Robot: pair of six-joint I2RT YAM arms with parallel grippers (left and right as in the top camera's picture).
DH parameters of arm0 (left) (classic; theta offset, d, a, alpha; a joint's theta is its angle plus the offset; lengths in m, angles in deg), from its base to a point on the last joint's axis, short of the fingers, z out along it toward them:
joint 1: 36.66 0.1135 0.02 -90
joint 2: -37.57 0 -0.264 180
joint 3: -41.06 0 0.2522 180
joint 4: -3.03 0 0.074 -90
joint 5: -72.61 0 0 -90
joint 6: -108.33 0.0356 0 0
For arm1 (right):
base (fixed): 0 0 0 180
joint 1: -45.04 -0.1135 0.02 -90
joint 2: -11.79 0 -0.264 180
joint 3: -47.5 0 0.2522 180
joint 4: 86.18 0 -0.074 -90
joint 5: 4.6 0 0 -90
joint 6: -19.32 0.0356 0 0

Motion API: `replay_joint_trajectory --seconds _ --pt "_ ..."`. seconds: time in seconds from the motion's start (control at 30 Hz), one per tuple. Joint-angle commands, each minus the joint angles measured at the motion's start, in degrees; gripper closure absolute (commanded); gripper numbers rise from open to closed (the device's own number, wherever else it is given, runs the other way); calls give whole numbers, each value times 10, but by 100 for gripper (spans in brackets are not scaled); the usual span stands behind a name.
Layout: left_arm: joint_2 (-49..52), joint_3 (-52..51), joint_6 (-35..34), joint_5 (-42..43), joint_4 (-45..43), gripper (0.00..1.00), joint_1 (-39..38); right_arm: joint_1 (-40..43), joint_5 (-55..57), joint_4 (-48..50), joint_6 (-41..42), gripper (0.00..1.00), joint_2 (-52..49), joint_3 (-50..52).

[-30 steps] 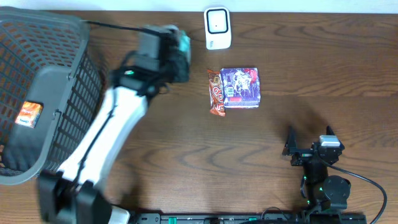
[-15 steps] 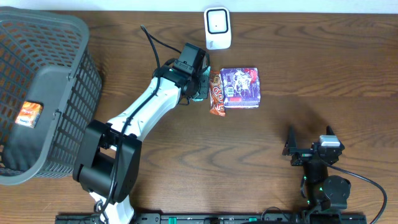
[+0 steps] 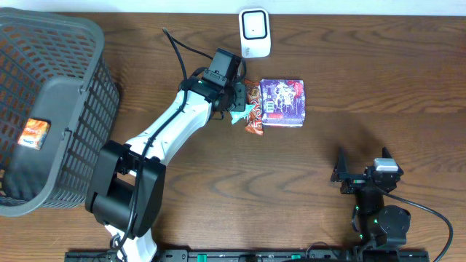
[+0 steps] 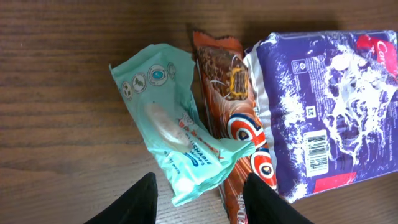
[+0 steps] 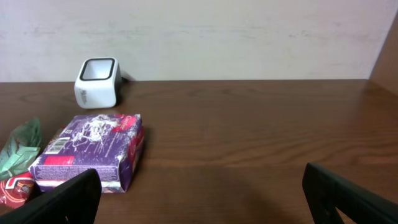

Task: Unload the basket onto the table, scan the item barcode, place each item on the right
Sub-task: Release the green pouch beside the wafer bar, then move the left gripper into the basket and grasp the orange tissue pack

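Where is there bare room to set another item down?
Bare table between the purple pack and the right gripper, and right of the scanner. Crowded where the left gripper, mint packet and orange bar meet.

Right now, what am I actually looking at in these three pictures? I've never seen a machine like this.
These are two robot arms at a brown wooden table. One picture looks down from above; the other two come from a camera on each arm's wrist. The white left arm's fingers stand apart over a mint-green plastic packet, which lies on the table against an orange-brown chocolate bar wrapper, next to a purple printed pack. A small white box-shaped scanner sits behind them. The right arm's fingers are wide open, holding nothing. A grey mesh plastic basket stands at the left.
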Motion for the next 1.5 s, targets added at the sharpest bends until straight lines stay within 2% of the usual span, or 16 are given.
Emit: replay_joint_trajectory --seconds 0.0,0.2,0.37,0.7,0.8,0.83,0.9,1.03,1.17,1.33,1.47 --pt "-9 7 1 -5 -8 55 2 3 -2 -2 -8 1 3 1" --pt "-70 25 6 -5 -10 55 17 3 -2 -2 -8 1 3 1" --pt "-160 25 67 -5 22 55 57 3 -2 -2 -8 1 3 1" --pt "-344 25 111 -8 45 55 225 3 -2 -2 -8 1 3 1" --pt "-381 25 156 -8 41 53 295 3 -2 -2 -8 1 3 1" --pt "-387 25 175 -9 41 48 314 3 -2 -2 -9 1 3 1" --pt "-396 25 202 -28 41 44 359 3 -2 -2 -9 1 3 1" --pt "-389 24 205 -115 41 36 440 3 -2 -2 -8 1 3 1" --pt "-366 24 205 -160 43 35 502 3 -2 -2 -8 1 3 1" --pt "-329 23 206 -160 66 35 553 3 -2 -2 -8 1 3 1" --pt "-288 21 243 -160 85 33 578 3 -2 -2 -8 1 3 1"
